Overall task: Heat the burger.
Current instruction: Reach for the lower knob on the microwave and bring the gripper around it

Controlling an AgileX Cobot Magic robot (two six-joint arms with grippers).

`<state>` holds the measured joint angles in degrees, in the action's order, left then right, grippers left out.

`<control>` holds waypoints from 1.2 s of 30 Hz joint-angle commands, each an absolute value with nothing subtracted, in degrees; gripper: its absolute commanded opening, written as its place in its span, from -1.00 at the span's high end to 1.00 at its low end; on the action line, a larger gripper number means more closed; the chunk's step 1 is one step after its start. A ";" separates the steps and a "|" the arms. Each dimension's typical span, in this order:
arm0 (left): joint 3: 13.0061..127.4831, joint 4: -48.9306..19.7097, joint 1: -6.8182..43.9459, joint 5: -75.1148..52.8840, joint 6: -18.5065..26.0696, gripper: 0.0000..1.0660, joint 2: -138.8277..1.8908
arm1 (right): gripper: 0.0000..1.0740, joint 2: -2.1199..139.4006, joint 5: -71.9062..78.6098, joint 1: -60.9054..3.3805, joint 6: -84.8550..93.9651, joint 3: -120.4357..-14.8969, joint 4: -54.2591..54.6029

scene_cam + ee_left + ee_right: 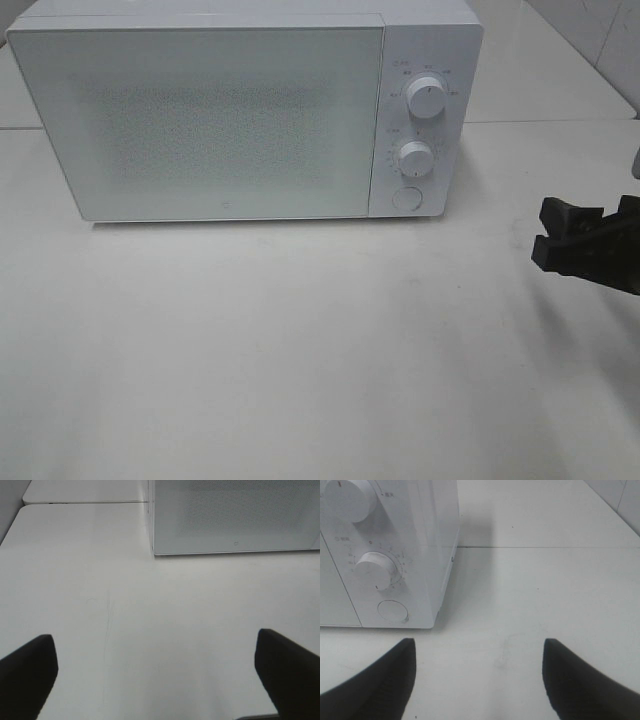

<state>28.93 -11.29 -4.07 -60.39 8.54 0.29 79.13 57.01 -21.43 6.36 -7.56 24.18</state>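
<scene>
**Item 1.** White box-shaped microwave oven (200, 120). It stands on the plain white tabletop (300, 370) towards the far edge, with its front facing my high camera. The door is shut. Its panel is frosted and speckled, and I cannot see through it.

**Item 2.** Control strip on the oven's right-hand side, top to bottom:
- upper round white dial (427, 97)
- lower round white dial (413, 157), directly beneath the upper one
- flat round white push-button (406, 197), lowest of the three

The scale markings around the dials are too small for me to read.

**Item 3.** Left pincer (155, 640), black. I see it in its wrist view only. Its two fingers (30, 670) are spread wide with nothing between them. It sits over bare tabletop, facing the oven's front left corner and well apart from it.

**Item 4.** Right pincer (548, 238), black. It is near the right edge of the tabletop, nearer to me than the oven and clear of it. Its jaws are parted fairly wide and hold nothing. Its wrist view looks at the oven's front right corner and the lower dial.

**Item 5.** Thin seam line (540, 123) across the tabletop, to the right of the oven.

**Item 6.** The burger. None of my three views shows it, so I cannot tell where it is.
</scene>
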 commanded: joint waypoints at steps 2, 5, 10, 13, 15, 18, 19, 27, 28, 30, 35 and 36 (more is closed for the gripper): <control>28.71 -11.75 -4.18 -59.64 8.48 -0.87 1.49 | -0.29 78.95 61.48 -29.34 11.75 -7.51 33.40; 28.71 -11.75 -4.18 -59.64 8.48 -0.87 1.49 | -0.29 78.95 63.37 -33.35 12.95 -7.51 37.59; 28.71 -11.75 -4.18 -59.64 8.48 -0.87 1.49 | -0.29 78.95 65.55 -38.27 14.15 -7.85 43.14; 28.71 -11.75 -4.18 -59.64 8.48 -0.87 1.49 | -0.29 78.95 65.66 -43.03 18.05 -9.51 48.70; 28.71 -11.75 -4.18 -59.64 8.48 -0.87 1.49 | -0.29 78.95 65.66 -43.83 19.08 -10.03 49.73; 28.71 -11.75 -4.18 -59.64 8.48 -0.87 1.49 | -0.29 78.95 65.78 -45.95 22.00 -11.46 51.68; 28.71 -11.75 -4.18 -59.64 8.48 -0.87 1.49 | -0.29 78.95 65.78 -47.10 22.92 -12.32 52.14; 28.71 -11.75 -4.18 -59.64 8.48 -0.87 1.49 | -0.29 78.95 66.00 -47.73 23.78 -14.73 53.57; 28.71 -11.75 -4.18 -59.64 8.48 -0.87 1.49 | -0.29 78.95 66.00 -47.73 23.78 -14.73 53.57; 28.71 -11.75 -4.18 -59.64 8.48 -0.87 1.49 | -0.29 79.41 66.81 -47.73 24.01 -15.30 53.97; 28.71 -11.75 -4.18 -59.64 8.48 -0.87 1.49 | -0.29 84.97 70.53 -47.73 23.84 -16.44 54.20; 28.71 -11.75 -4.18 -59.64 8.48 -0.87 1.49 | -0.29 84.97 70.53 -47.73 23.84 -16.44 54.20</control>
<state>28.93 -11.29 -4.07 -60.39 8.54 0.29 84.74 68.87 -47.50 23.43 -15.99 54.32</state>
